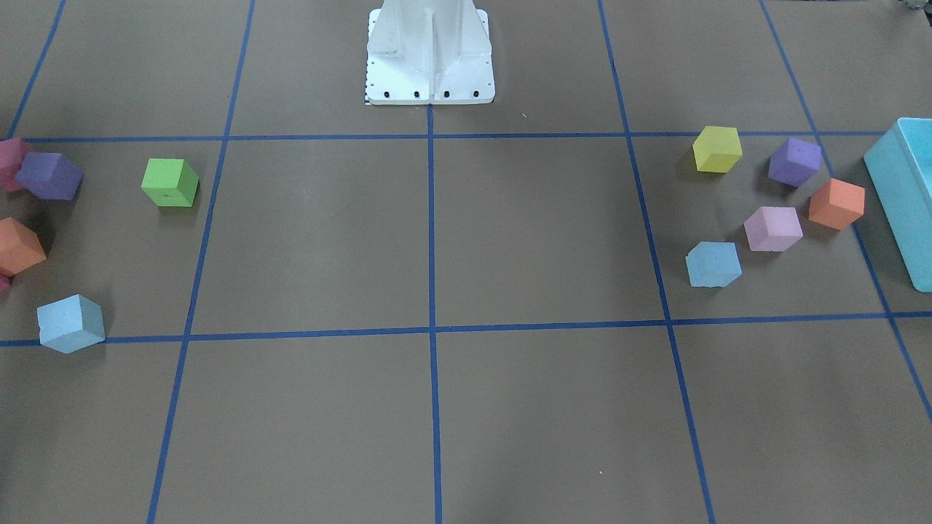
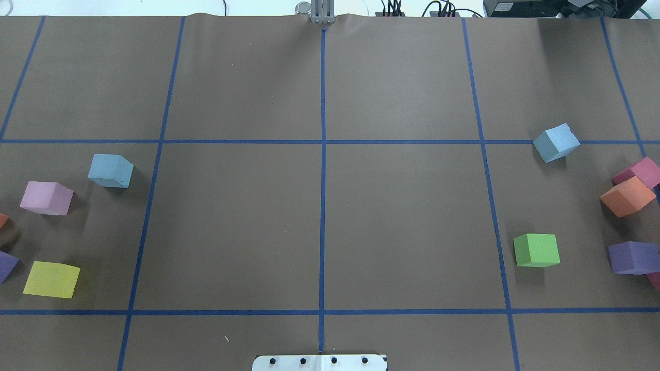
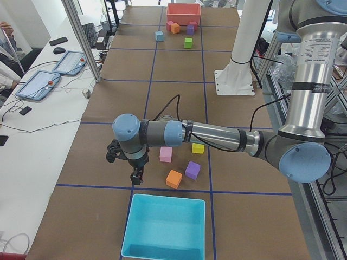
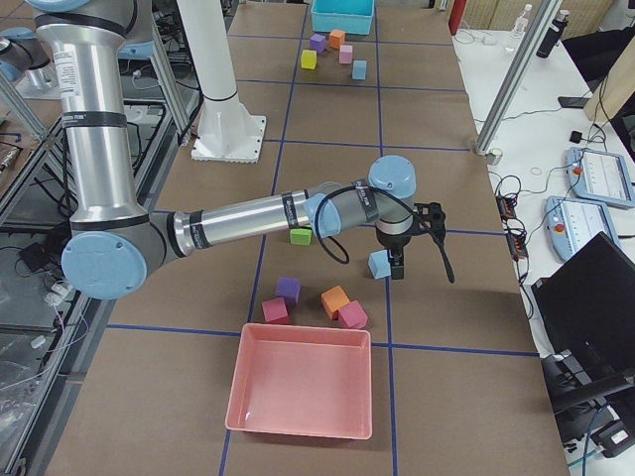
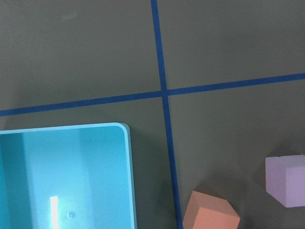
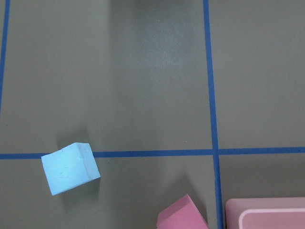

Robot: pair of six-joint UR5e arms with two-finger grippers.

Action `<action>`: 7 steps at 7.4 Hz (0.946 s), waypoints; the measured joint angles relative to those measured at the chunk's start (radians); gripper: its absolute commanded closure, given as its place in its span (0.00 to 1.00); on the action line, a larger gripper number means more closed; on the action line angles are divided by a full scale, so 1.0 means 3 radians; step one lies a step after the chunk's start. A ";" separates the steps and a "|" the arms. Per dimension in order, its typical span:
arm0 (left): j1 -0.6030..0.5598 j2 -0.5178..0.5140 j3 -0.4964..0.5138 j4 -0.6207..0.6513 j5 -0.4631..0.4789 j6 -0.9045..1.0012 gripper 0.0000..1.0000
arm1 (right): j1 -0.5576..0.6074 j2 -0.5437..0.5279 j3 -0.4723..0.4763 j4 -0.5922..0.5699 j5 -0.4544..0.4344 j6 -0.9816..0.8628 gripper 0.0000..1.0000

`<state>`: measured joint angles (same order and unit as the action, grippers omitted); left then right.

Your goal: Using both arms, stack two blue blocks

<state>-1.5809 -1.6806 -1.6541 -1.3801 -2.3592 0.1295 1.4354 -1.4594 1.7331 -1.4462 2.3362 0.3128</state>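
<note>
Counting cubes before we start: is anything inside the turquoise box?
In the left side view the turquoise box holds no cubes; its whole floor shows bare, nothing covering it.

No writing that we can read.
We see faint pale marks on a dark band (image 3: 313, 86) of the left arm (image 3: 217, 135), toward 2 o'clock in the left side view. There are more on a matching band (image 4: 92, 119) of the right arm (image 4: 238, 216), toward 10 o'clock in the right side view. Both are too small for us to make out.
</note>
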 measured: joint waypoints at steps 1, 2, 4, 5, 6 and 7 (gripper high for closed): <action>0.0050 -0.0107 -0.0075 0.0008 -0.0003 -0.0245 0.01 | -0.0112 0.0082 0.0015 -0.0079 -0.0102 0.0011 0.00; 0.0190 -0.0226 -0.0143 0.0008 -0.0012 -0.0583 0.01 | -0.0271 0.0193 0.0020 -0.0160 -0.0162 0.0004 0.00; 0.0669 -0.0500 -0.0215 -0.0012 -0.0028 -0.1310 0.01 | -0.0563 0.0529 -0.0011 -0.0468 -0.0198 -0.0003 0.00; 0.0915 -0.0604 -0.0231 -0.0032 -0.0018 -0.1638 0.01 | -0.0626 0.0614 -0.0029 -0.0548 -0.0191 -0.0008 0.00; 0.1128 -0.0664 -0.0230 -0.0100 -0.0005 -0.1898 0.01 | -0.0683 0.0650 -0.0048 -0.0579 -0.0193 -0.0007 0.00; 0.1281 -0.0679 -0.0208 -0.0233 0.0001 -0.2091 0.01 | -0.0745 0.0668 -0.0079 -0.0587 -0.0198 -0.0001 0.00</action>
<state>-1.1965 -1.8844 -1.7164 -1.4498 -2.3587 -0.4979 1.2118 -1.2591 1.7095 -1.6224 2.2769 0.3127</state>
